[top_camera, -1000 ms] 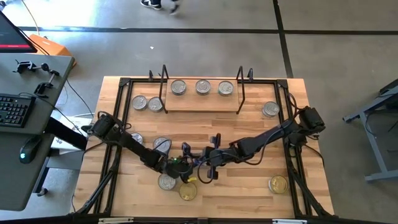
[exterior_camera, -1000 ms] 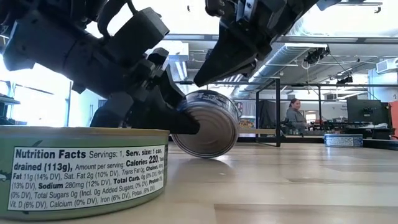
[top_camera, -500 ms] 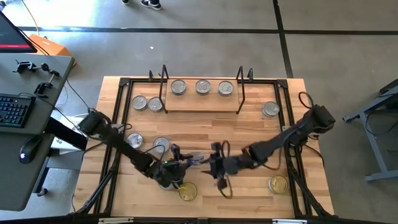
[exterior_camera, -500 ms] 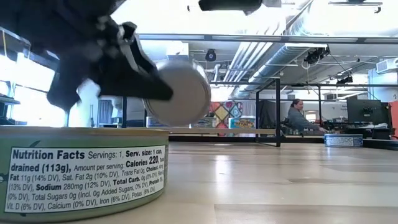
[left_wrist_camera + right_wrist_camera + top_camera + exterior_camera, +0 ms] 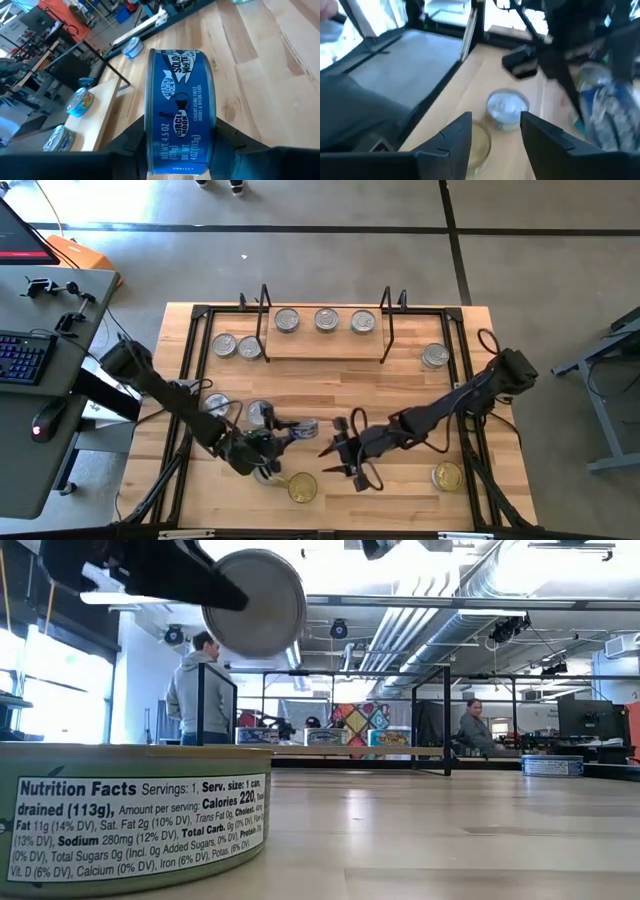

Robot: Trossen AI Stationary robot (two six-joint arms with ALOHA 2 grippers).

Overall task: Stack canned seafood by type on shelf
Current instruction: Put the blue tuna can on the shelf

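A blue-labelled tin (image 5: 181, 100) stands on edge in the air with my left gripper (image 5: 180, 145) shut on it, above the table's near middle (image 5: 298, 427). In the low view it hangs high with a silver face (image 5: 255, 600) showing. My right gripper (image 5: 338, 452) stands open just to its right, nothing between its fingers (image 5: 455, 135). The shelf (image 5: 325, 350) at the far middle carries three silver-lidded tins (image 5: 326, 320), resting flat. My left gripper pinches the tin across its two flat faces, one finger (image 5: 135, 142) on each, at the part of the rim (image 5: 152, 145) nearest the wrist. The fingers come from the table's left, slanting slightly down. The tin is on edge, lifted clear of the table.
Loose tins lie flat on the table: two left of the shelf (image 5: 237, 346), one right of it (image 5: 435, 357), two by the left arm (image 5: 215, 405), gold ones near the front edge (image 5: 302, 487) (image 5: 447, 476). A silver tin (image 5: 507, 107) sits below the left wrist. A labelled tin (image 5: 130, 810) fills the low view's foreground.
My left gripper has risen with the blue tin, which stood on edge on the table and now hangs clear of it. My right gripper has opened and risen, moving a little toward the table's front edge, rolling its wrist.
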